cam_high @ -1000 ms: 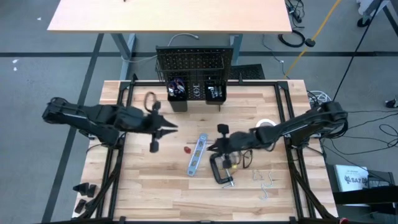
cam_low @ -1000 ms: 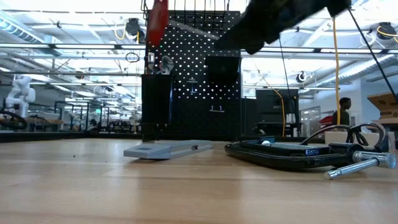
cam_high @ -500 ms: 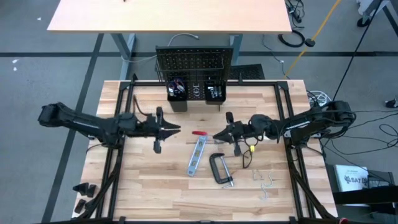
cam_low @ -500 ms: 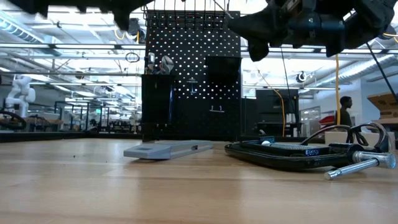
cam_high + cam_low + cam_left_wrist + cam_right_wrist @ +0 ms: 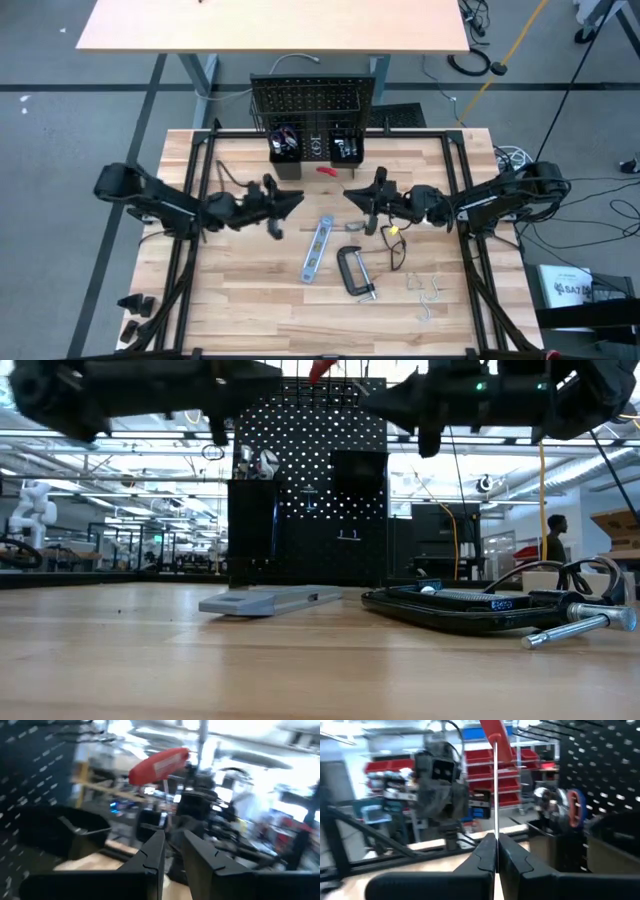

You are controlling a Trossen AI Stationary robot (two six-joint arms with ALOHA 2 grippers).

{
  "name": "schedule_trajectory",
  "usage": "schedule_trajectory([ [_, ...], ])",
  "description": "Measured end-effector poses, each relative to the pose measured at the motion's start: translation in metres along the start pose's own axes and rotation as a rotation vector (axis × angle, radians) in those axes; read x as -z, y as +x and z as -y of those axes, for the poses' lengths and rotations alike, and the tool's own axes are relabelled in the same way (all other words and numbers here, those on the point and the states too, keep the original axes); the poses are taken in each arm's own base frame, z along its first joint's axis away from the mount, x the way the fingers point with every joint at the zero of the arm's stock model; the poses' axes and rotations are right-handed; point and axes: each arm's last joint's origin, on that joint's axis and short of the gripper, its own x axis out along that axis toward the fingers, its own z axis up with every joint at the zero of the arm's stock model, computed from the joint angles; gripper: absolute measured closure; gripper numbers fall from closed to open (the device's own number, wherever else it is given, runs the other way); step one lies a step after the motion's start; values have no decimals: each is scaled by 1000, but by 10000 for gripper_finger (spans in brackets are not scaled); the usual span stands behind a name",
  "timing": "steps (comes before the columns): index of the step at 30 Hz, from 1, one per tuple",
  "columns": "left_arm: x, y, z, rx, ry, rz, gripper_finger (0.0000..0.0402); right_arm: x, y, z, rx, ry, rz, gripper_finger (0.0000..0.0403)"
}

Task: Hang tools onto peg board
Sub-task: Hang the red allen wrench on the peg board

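Observation:
A red-handled screwdriver [image 5: 325, 170] hangs in the air in front of the black peg board [image 5: 310, 100], with my right gripper [image 5: 350, 193] shut on its thin metal shaft. Its handle [image 5: 497, 735] stands above and beyond the fingers, toward the board. From the table's left, my left gripper [image 5: 296, 200] points at it; the fingers [image 5: 155, 851] show a narrow gap with nothing in it. In the left wrist view the handle [image 5: 159, 765] sits above and beyond that gripper. In the low view it [image 5: 322, 368] shows at the top, before the board [image 5: 310, 460]. My right gripper pinches the screwdriver's bare metal shaft [image 5: 495, 815] between its two fingers, far from the handle. The fingers come nearly level from the table's right. The shaft rises out of the fingertips with the red handle uppermost, and the whole tool is clear of the table.
Two black bins [image 5: 283, 148] [image 5: 345, 148] with tools in them hang low on the peg board. On the table lie a blue-silver level [image 5: 317, 250], a black C-clamp [image 5: 355, 270], glasses [image 5: 397, 250] and loose metal hooks [image 5: 428, 290]. The table's near left is bare wood.
My right gripper has gone toward the far edge and tipped up, swinging the screwdriver's handle from pointing at the table's left to standing up toward the peg board. My left gripper has sunk, tipped up to near level and moved toward the table's right.

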Motion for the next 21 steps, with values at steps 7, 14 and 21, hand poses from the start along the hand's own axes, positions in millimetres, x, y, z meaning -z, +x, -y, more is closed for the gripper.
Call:
schedule_trajectory([
  [7, 14, 44, 11, -63, -23, 1, 340, 18, 16, -5, 91, -32, -39, 403],
  [14, 23, 56, 9, -183, -234, 28, 340, 14, 24, -26, 170, -187, -28, 403],
  [21, 18, 56, 9, -196, -261, 76, 340, 19, 20, -30, 288, -237, -78, 403],
])
